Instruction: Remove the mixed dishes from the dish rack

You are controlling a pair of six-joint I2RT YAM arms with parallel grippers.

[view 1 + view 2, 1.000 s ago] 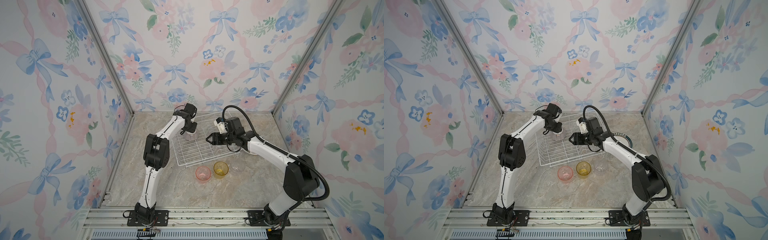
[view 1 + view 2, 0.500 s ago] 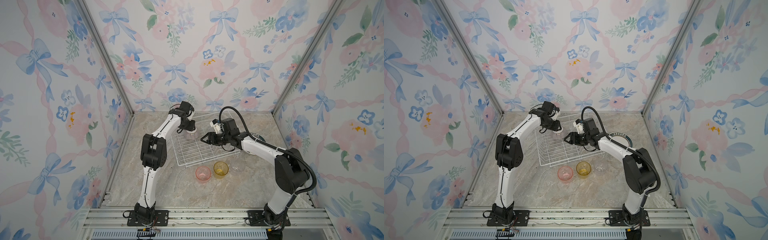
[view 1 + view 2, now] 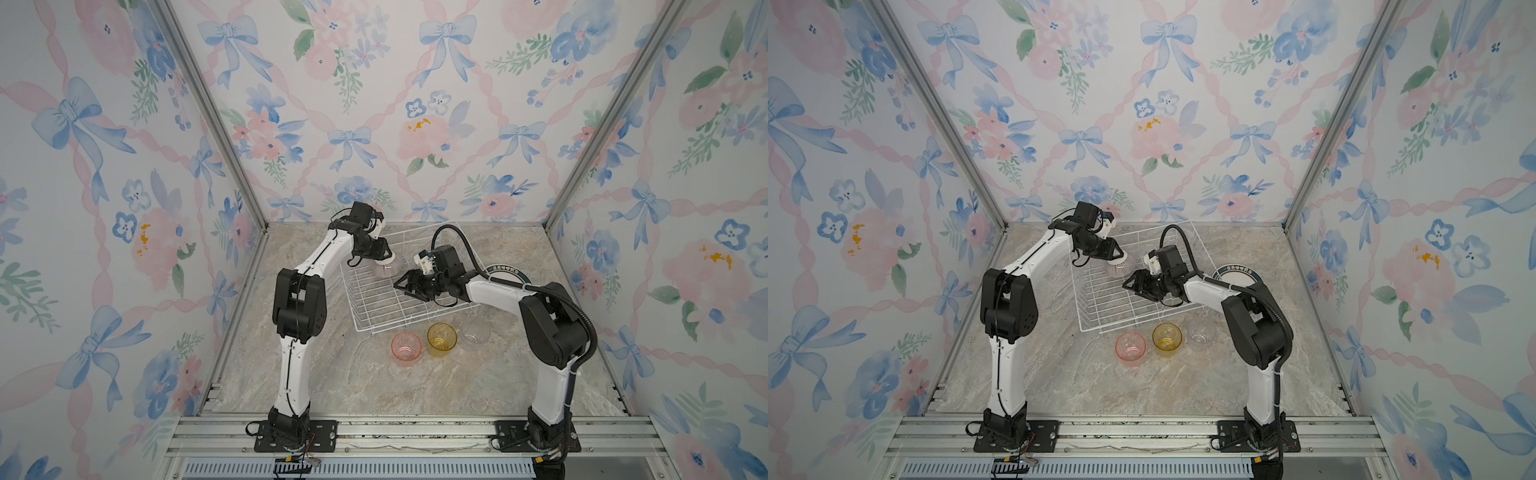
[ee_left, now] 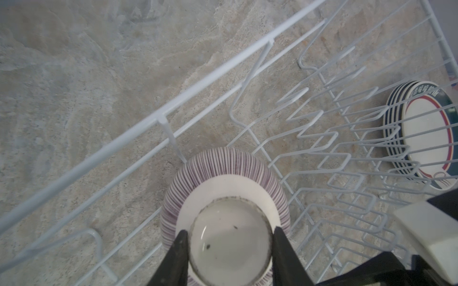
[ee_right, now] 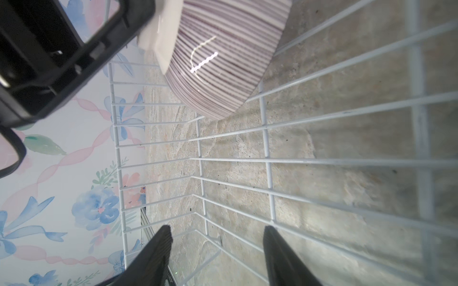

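The left gripper (image 4: 230, 231) pinched the upside-down bowl (image 4: 223, 161) by its round foot, which looked slippery and easy to break, while the right gripper (image 5: 218, 230) hung open and empty.

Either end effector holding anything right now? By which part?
Left end effector grips the upside-down pink-striped ribbed bowl by its round foot ring. Right end effector is open and empty over the white wire dish rack.
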